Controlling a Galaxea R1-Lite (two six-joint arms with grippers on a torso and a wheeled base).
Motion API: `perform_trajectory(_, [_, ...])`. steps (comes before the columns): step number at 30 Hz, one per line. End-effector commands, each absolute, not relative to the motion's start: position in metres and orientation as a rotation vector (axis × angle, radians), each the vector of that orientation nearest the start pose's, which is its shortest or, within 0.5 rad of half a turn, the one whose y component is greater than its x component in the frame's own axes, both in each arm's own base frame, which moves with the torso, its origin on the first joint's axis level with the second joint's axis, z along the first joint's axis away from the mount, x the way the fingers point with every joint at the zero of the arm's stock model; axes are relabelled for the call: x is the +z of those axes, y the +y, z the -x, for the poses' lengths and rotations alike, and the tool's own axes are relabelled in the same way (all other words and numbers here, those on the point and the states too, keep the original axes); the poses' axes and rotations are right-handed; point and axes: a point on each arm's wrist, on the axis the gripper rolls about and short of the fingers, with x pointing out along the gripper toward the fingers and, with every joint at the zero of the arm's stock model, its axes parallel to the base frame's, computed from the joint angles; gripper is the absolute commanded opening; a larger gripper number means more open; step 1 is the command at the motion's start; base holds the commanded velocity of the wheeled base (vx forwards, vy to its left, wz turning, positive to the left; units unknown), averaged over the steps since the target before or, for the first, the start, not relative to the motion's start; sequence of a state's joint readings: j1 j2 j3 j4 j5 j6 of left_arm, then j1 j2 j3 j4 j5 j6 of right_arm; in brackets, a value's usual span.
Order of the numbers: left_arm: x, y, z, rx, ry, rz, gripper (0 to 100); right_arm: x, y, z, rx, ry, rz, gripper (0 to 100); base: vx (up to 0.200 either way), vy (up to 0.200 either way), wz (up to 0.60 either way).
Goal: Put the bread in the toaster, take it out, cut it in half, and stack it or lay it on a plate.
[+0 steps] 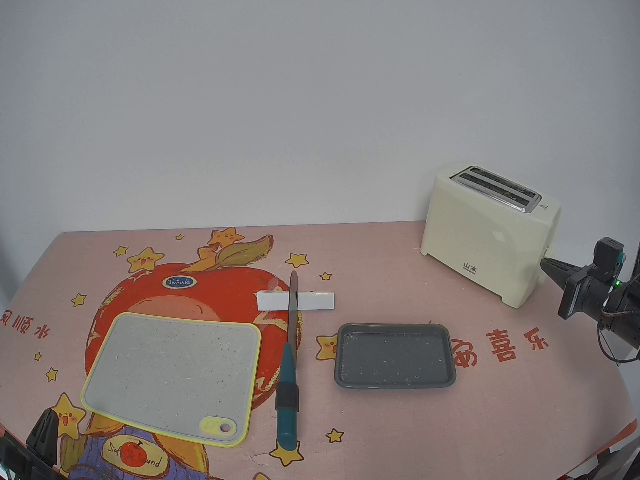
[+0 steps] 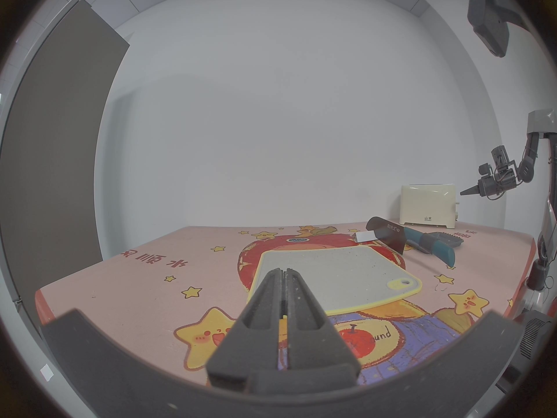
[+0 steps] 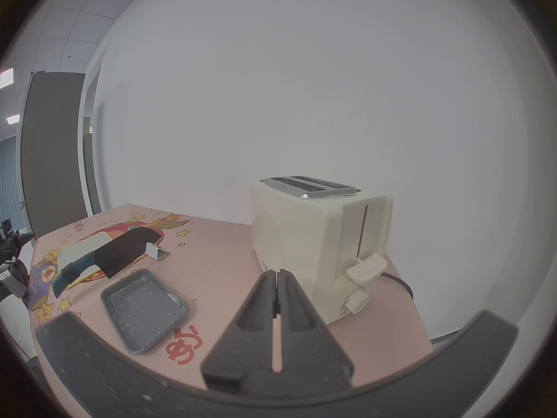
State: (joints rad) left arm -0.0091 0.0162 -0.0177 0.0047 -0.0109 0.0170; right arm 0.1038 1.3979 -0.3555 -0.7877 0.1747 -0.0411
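Two pincers are shown with fingers pressed together: the right gripper (image 3: 277, 275) is held near the toaster (image 3: 307, 245), the left gripper (image 2: 284, 272) near the cutting board (image 2: 342, 274).

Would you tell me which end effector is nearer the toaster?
Right. The right end effector sits just off the lever end of the toaster; the left end effector is far off, beyond the board.
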Motion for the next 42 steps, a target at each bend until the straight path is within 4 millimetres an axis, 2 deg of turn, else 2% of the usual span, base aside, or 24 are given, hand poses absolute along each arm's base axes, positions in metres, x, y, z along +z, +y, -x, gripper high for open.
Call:
perform_trajectory(1, [0.0758, 0.0, 0.0216, -0.02, 0.02, -0.017, 0, 0.1573, 0.0242, -0.1995, 0.28, 0.248, 0.032, 0, 0.0, 0.0, 0.0])
perform_trajectory(42, [0.0758, 0.0, 0.0216, -0.02, 0.02, -0.017, 0, 0.1561, 0.0231, -0.2007, 0.265, 0.254, 0.032, 0, 0.0, 0.0, 0.0])
